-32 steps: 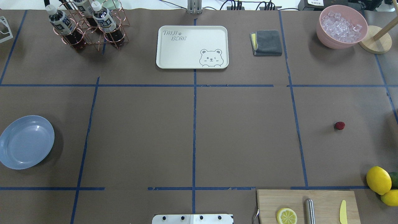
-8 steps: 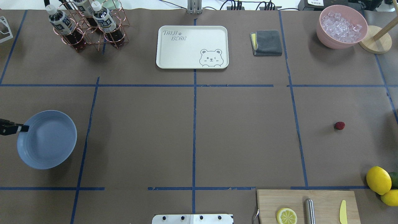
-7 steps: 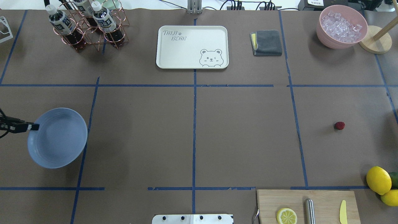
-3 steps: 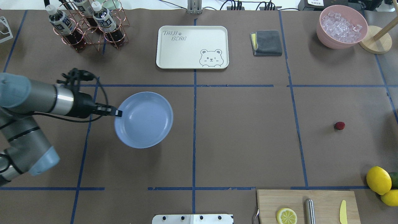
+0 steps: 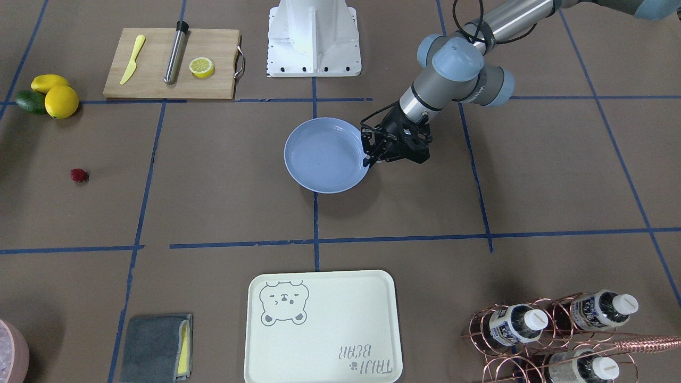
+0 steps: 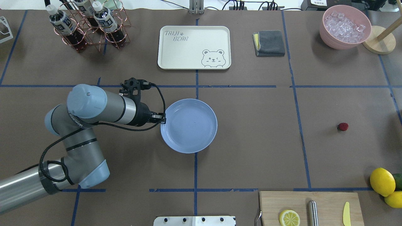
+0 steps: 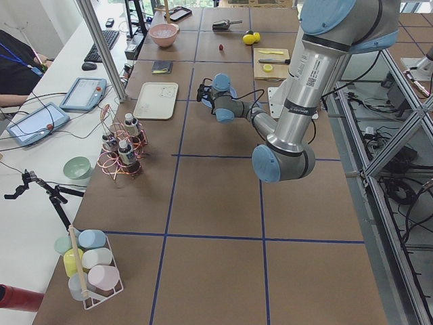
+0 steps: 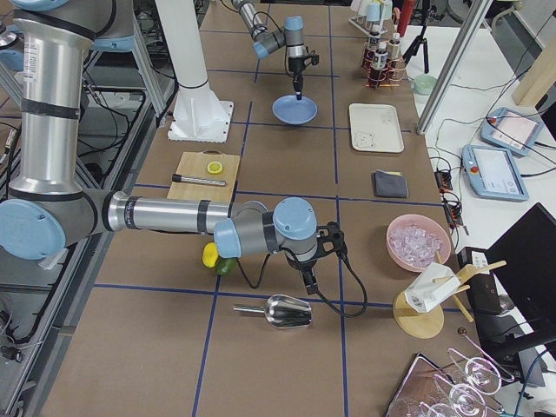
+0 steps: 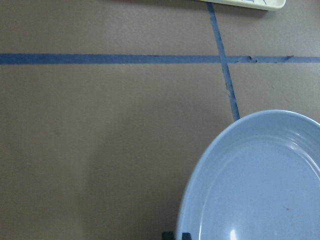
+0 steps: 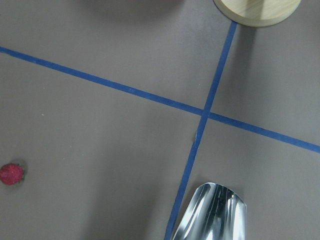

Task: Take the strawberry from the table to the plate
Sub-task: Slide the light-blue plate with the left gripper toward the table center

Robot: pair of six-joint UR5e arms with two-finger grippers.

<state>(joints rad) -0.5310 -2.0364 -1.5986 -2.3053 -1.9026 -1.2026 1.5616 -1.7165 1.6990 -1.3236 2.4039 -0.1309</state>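
Observation:
The small red strawberry (image 6: 343, 126) lies on the brown table (image 6: 251, 141) at the right, also seen at the strawberry (image 5: 79, 175) and in the right wrist view (image 10: 11, 174). The light blue plate (image 6: 188, 125) is at the table's centre line, and I cannot tell whether it touches the paper. My left gripper (image 6: 162, 118) is shut on the plate's left rim, its fingertips (image 9: 175, 235) just showing under the plate (image 9: 260, 185). My right gripper (image 8: 308, 282) hangs low near a metal scoop, and I cannot tell whether it is open or shut.
A cream bear tray (image 6: 194, 47), grey cloth (image 6: 269, 43), pink ice bowl (image 6: 345, 26) and bottle rack (image 6: 88, 26) line the far side. A cutting board (image 6: 309, 207) and lemons (image 6: 382, 181) sit near right. The metal scoop (image 8: 287, 311) lies by the right arm.
My left arm has carried the plate rightward from the table's left edge to the centre line. The strawberry has stayed where it was.

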